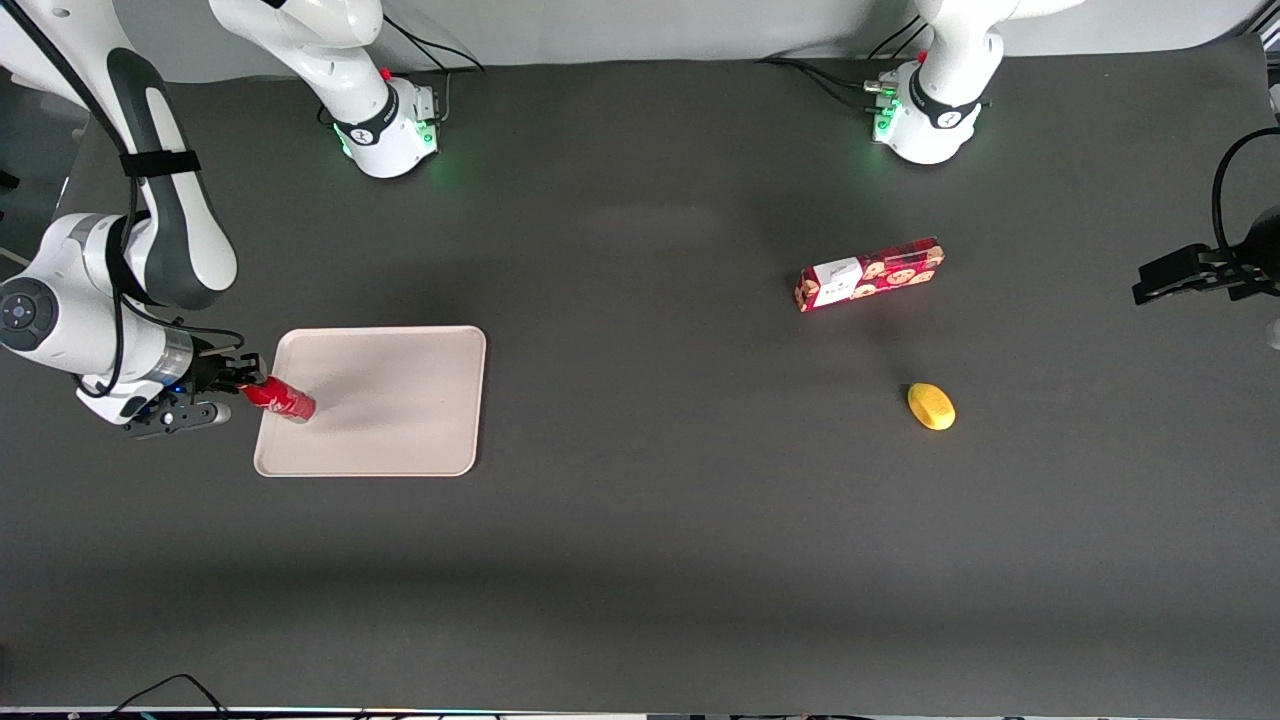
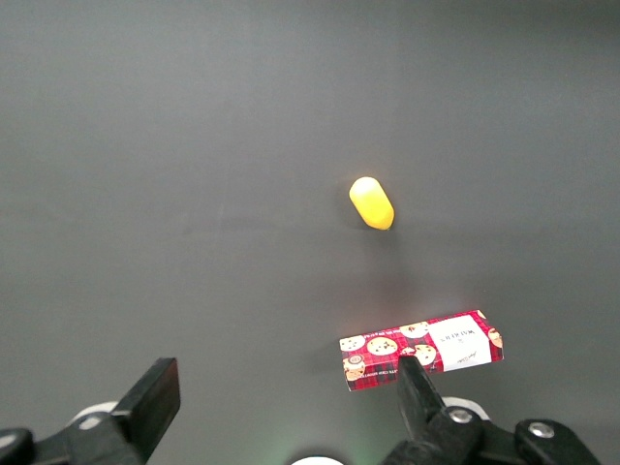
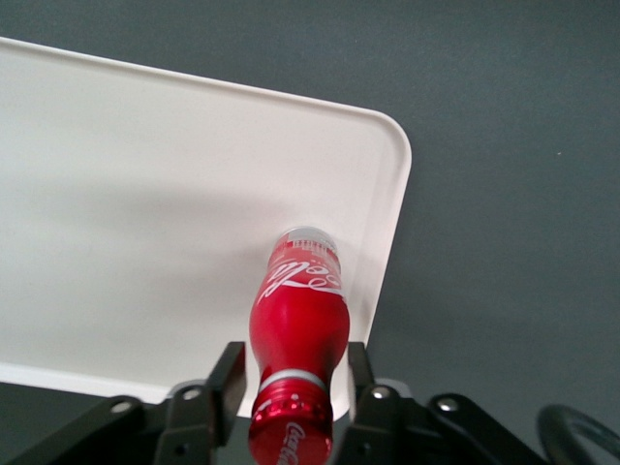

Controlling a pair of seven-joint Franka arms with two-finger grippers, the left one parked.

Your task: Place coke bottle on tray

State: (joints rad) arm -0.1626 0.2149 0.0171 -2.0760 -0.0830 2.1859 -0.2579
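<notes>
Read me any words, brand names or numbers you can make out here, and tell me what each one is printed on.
"Coca-Cola", in white script, partly legible: on the cap end of the coke bottle, which stands on the tray between the hand's open fingers.
White lettering on the bottle's body: too distorted to read.
White label on the cookie box: too small to read.
Yellow object: no text visible.

A: Where's the coke bottle (image 3: 297, 325)?
B: On the tray (image 1: 400, 400), base down near the rim at the working arm's end. It is slim, red, with white lettering and a red cap.
A: And the tray?
B: Cream, rectangular, rounded corners, low rim, flat under the bottle.
</notes>
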